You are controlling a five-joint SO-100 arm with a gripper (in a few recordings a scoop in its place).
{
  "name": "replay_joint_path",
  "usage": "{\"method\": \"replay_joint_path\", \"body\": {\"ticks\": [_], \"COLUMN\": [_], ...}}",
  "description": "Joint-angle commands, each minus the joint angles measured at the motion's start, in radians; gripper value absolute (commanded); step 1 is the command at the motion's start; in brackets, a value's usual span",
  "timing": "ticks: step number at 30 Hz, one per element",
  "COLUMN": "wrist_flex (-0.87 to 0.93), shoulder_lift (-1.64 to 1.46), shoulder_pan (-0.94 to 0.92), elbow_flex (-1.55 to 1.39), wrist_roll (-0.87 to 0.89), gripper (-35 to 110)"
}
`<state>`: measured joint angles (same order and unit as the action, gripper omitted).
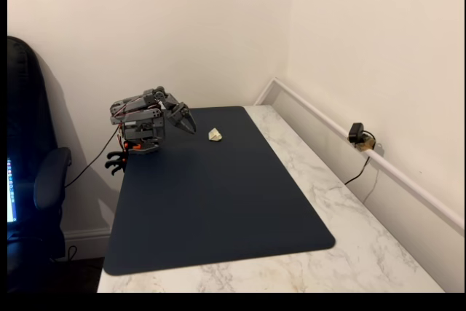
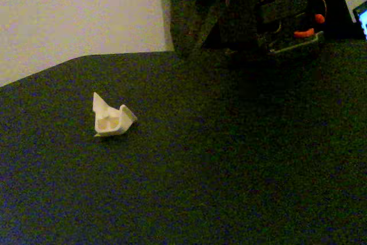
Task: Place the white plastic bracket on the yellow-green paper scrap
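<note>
The white plastic bracket [image 1: 215,135] lies on the dark navy mat [image 1: 218,202] near its far edge, by itself. Close up, the bracket [image 2: 110,120] is a cream angular piece with upturned points. A thin greenish edge shows along its base at the lower left, and I cannot make out the yellow-green paper scrap apart from that. The grey arm is folded back at the mat's far left corner. Its gripper [image 1: 188,123] points down and to the right, a short way left of the bracket. The jaws look pressed together with nothing in them. In the close fixed view the gripper is a dark blur at the top.
The mat lies on a white marble table [image 1: 349,202] set in a wall corner. A small black device with a cable [image 1: 358,136] sits on the ledge at the right. A dark chair [image 1: 33,180] stands to the left of the table.
</note>
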<state>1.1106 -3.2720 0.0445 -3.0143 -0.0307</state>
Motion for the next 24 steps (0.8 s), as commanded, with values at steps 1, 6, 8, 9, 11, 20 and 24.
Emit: {"method": "replay_joint_path", "body": {"ticks": [1, 6, 8, 9, 11, 20, 24], "wrist_flex": [0.003, 0.003, 0.003, 0.003, 0.003, 0.003, 0.003], "shoulder_lift": [-0.032, -0.032, -0.032, -0.032, -0.032, -0.032, -0.032], "shoulder_pan": [-0.005, -0.005, -0.005, -0.005, -0.005, -0.005, -0.005], "elbow_flex": [-0.003, -0.003, -0.003, -0.003, -0.003, -0.003, -0.003], "wrist_roll": [-0.018, -0.018, -0.018, -0.018, -0.018, -0.018, -0.018], "gripper": [0, 0, 0, 0, 0, 0, 0]}}
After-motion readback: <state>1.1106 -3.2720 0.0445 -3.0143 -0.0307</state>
